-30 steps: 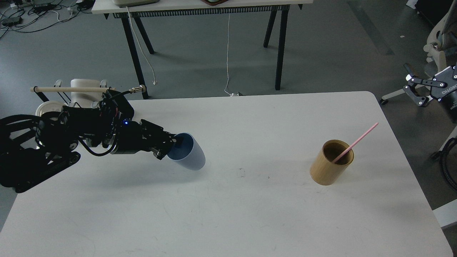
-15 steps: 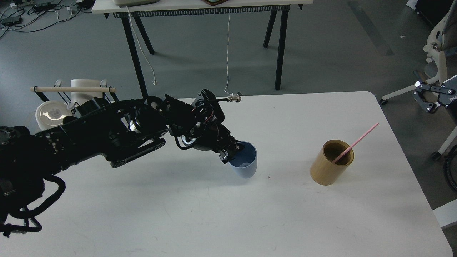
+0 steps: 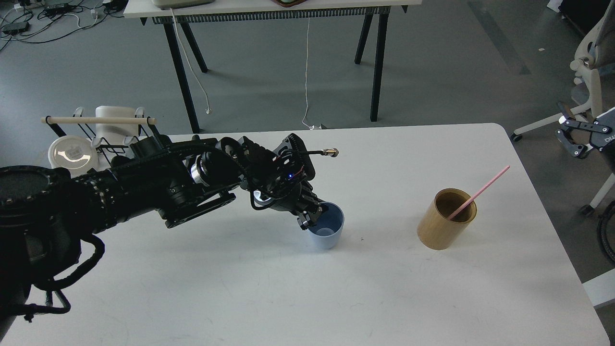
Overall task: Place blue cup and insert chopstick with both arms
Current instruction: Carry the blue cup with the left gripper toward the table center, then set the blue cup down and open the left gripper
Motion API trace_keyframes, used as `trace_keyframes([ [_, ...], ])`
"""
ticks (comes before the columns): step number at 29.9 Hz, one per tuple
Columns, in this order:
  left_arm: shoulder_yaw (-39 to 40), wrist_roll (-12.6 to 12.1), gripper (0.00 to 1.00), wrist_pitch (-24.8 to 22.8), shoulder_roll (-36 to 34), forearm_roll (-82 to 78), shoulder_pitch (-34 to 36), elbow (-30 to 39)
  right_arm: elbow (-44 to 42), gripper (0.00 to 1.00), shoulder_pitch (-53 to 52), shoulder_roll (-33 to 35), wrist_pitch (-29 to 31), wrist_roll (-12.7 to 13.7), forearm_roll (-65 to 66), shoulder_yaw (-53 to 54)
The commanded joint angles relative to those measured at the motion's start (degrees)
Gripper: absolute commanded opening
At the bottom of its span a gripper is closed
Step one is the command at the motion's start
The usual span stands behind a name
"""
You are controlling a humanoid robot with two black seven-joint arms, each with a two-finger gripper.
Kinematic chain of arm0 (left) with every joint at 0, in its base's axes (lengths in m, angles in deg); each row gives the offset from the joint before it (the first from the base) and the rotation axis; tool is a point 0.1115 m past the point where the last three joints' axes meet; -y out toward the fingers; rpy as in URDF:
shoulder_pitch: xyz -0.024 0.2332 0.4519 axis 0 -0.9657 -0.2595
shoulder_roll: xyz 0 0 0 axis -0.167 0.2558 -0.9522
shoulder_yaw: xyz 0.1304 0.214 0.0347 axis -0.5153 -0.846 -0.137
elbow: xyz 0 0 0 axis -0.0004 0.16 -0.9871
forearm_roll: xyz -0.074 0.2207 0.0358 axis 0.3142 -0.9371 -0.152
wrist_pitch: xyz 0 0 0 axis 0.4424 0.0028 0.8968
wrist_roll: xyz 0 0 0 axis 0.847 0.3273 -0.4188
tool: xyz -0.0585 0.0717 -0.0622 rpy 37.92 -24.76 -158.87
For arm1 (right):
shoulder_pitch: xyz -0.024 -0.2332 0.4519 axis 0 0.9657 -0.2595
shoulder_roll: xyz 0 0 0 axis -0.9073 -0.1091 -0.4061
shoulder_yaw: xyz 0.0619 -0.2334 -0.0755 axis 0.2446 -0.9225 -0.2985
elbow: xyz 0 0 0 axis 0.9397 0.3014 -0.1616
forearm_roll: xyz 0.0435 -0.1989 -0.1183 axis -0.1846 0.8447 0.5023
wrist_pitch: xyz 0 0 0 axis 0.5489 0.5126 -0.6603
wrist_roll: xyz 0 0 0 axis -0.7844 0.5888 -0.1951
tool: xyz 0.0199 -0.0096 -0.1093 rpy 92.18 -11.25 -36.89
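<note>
The blue cup [image 3: 328, 230] stands upright near the middle of the white table [image 3: 307, 288]. My left gripper [image 3: 314, 215] is shut on the cup's near-left rim, one finger inside and one outside. A pink chopstick [image 3: 478, 193] leans out of a tan wooden cylinder holder [image 3: 444, 222] to the right of the cup. My right gripper [image 3: 574, 137] hangs off the table's right side, above the floor; its fingers look spread and it holds nothing.
A dish rack [image 3: 96, 129] with a wooden bar and a white lidded container [image 3: 72, 153] sits past the table's left far corner. A dark-legged table [image 3: 269, 9] stands behind. An office chair [image 3: 588, 67] is at the far right.
My left arm carried the cup from the table's left side to its middle and turned it from tilted to upright, lowering it to the tabletop. My right gripper drifted slightly right and down.
</note>
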Motion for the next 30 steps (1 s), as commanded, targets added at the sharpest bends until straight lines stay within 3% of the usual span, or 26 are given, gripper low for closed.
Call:
trace_keyframes([
  [1, 0.23, 0.01, 0.07, -0.22, -0.14, 0.35, -0.02, 0.07, 0.09, 1.0, 0.0, -0.09, 0.0, 0.0, 0.0, -0.09],
  [17, 0.67, 0.01, 0.21, -0.75, -1.37, 1.31, -0.37, 0.51, 0.35, 1.0, 0.79, -0.09, 0.0, 0.0, -0.09, -0.09],
  [19, 0.76, 0.01, 0.32, -0.75, -1.46, 3.33, -0.37, 0.51, 0.44, 1.0, 0.79, -0.09, 0.0, 0.0, -0.09, 0.0],
  [22, 1.46, 0.01, 0.76, -0.66, -1.81, 10.08, -0.37, 0.51, 0.44, 1.0, 0.79, -0.09, 0.0, 0.0, 0.0, 0.0],
  [26, 2.07, 0.01, 0.84, -0.75, -3.13, 16.52, -0.37, 0.77, 0.62, 1.0, 0.79, -0.18, 0.0, 0.0, -0.09, 0.09],
  [30, 3.91, 0.01, 0.86, -0.66, -5.67, 18.89, -0.98, 2.78, 0.79, 1.0, 0.79, -0.09, 0.0, 0.0, 0.0, 0.09],
])
